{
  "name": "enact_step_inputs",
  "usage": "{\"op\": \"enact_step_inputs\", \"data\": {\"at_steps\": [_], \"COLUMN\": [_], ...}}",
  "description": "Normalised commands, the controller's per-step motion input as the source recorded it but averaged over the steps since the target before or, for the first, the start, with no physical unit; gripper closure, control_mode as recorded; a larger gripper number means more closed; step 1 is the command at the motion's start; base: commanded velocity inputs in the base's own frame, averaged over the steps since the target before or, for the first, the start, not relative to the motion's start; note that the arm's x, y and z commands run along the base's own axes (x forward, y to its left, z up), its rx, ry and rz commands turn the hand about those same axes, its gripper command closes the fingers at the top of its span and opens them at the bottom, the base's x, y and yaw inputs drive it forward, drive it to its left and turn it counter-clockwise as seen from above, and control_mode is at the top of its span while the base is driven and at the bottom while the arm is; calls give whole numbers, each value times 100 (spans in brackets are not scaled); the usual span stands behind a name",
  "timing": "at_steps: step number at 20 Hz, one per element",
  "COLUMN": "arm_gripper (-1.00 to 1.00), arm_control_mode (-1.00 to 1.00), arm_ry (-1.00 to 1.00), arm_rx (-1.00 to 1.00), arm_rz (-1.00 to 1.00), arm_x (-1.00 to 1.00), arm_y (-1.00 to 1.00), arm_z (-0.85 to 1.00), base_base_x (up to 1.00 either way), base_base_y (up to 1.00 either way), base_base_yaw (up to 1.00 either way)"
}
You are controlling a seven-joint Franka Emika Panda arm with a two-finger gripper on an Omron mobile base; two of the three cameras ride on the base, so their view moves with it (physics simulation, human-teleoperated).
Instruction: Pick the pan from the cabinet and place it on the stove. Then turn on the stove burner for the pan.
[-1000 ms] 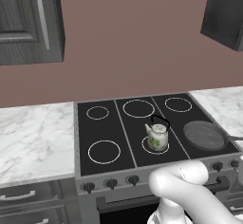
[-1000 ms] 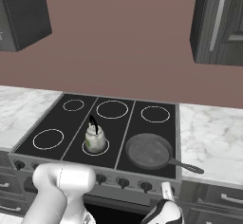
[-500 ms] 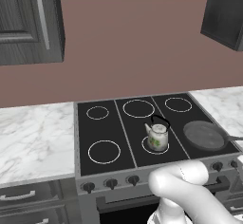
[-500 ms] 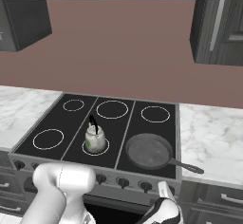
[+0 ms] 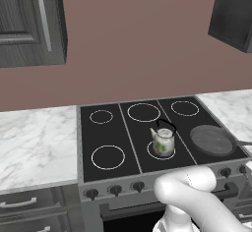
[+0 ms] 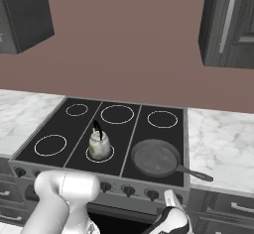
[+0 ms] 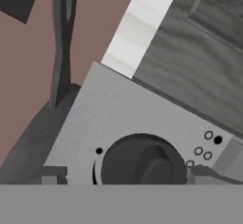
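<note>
Nearest, low at the range front: gripper [image 7: 126, 176] faces a dark knob [image 7: 142, 163] on the grey control panel [image 7: 118, 114], fingertips set wide on either side of it, not pinching. Claw reads as open around the knob.

Step in hand, as I judge it: turning on the burner for the pan. To do it well, check the knob straddled is the far-right one, centre it between the fingers, close squarely on its ridge, then rotate about the knob's own axis without dragging sideways.

Farther back: pan [image 6: 155, 157] sits on the stove [image 6: 59, 124] at the front-right burner, handle [image 6: 194, 173] pointing right over the edge. Kettle [image 6: 99, 145] stands on the front-centre ring, just left of the pan.

Farthest, upper right: cabinet [image 6: 238, 25], door shut.
</note>
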Motion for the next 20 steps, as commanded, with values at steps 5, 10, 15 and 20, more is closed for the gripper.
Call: {"op": "enact_step_inputs", "data": {"at_steps": [5, 10, 15, 20], "arm_gripper": [-100, -100, -100, -100], "arm_control_mode": [-100, -100, -100, -100], "arm_ry": [0, 0, 0, 0], "arm_rx": [0, 0, 0, 0], "arm_rz": [0, 0, 1, 0], "arm_x": [-69, -70, -72, -71], "arm_y": [-2, 0, 0, 0], "arm_z": [6, 20, 27, 29], "base_base_x": [0, 0, 0, 0], "base_base_y": [0, 0, 0, 0], "base_base_yaw": [0, 0, 0, 0]}}
